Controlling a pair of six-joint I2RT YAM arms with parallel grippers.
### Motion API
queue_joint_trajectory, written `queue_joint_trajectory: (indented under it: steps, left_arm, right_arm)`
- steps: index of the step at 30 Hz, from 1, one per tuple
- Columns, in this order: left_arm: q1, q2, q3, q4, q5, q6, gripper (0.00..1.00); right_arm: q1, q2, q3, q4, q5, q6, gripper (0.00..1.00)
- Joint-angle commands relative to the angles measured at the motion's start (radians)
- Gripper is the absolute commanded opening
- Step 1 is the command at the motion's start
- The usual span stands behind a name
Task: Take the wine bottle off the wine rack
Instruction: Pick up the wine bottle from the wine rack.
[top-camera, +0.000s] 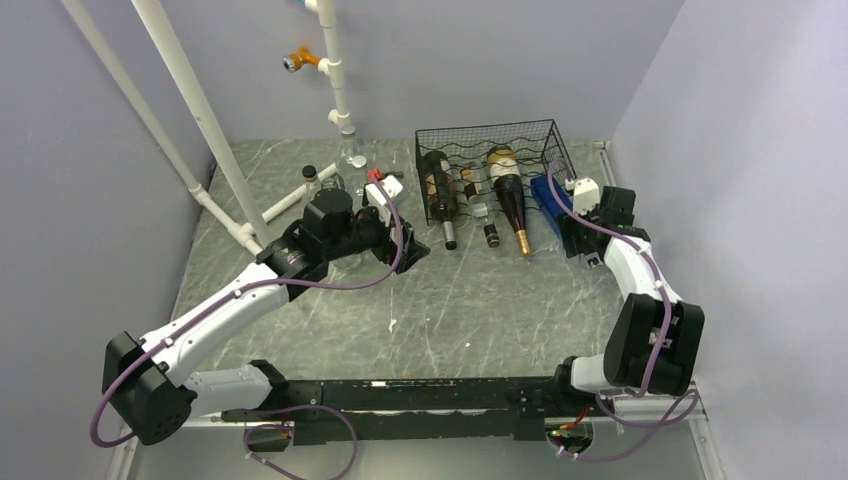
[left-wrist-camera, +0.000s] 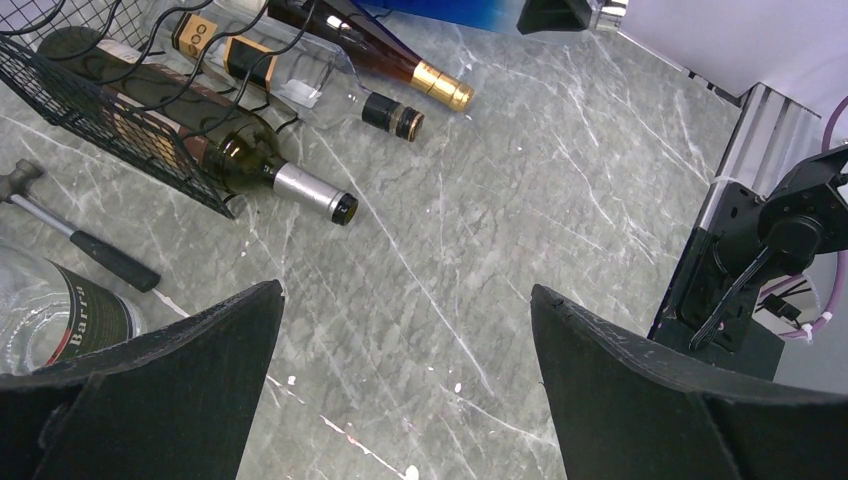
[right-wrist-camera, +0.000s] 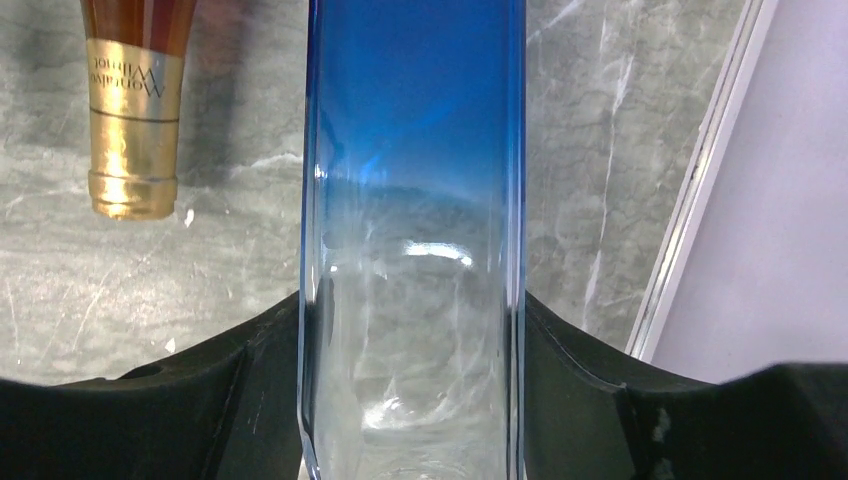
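**A:** Where's the blue wine bottle (top-camera: 546, 200)?

**B:** It lies on its side at the right end of the wine rack (top-camera: 455, 140), with its near part sticking out of the front toward the arms. From above I can't tell how far it reaches inside the wire.

**A:** And the right jaws?

**B:** They are closed on that bottle. In the right wrist view the glass, blue farther off and fading to clear close by, runs straight up between the two black fingers (right-wrist-camera: 250, 370), and each one touches a side of it.

**A:** What's next to it?

**B:** Just to its left is an amber bottle with a gold capsule (right-wrist-camera: 130, 100), neck pointing toward the arms. Farther left in the rack lie a clear bottle with a black cap (left-wrist-camera: 300, 75) and a dark bottle with a silver capsule (left-wrist-camera: 250, 165). Their necks also poke out over the grey marbled table (top-camera: 480, 310).

**A:** The left jaws?

**B:** They are spread wide and hold nothing. They hang above bare table left of the rack, well apart from the blue bottle.

**A:** Anything near them?

**B:** A small hammer (left-wrist-camera: 90, 240) lies flat on the table beside the rack's corner. Next to it is a clear bottle with a dark label reading "Barra" (left-wrist-camera: 60, 310), partly hidden by the left finger.
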Motion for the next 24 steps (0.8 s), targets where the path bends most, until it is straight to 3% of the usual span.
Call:
queue_joint_trajectory:
  steps: [1,24]
  left_arm:
    - [-0.004,-0.028,0.017,0.018,-0.003,0.003,0.99]
    - [-0.004,-0.029,0.016,0.022,0.004,0.000,0.99]
  right_arm:
    - [-0.030,-0.085,-0.016,0.004,-0.087,-0.035,0.00]
    - [-0.079,-0.247,0.008,-0.281,-0.092,-0.145,0.00]
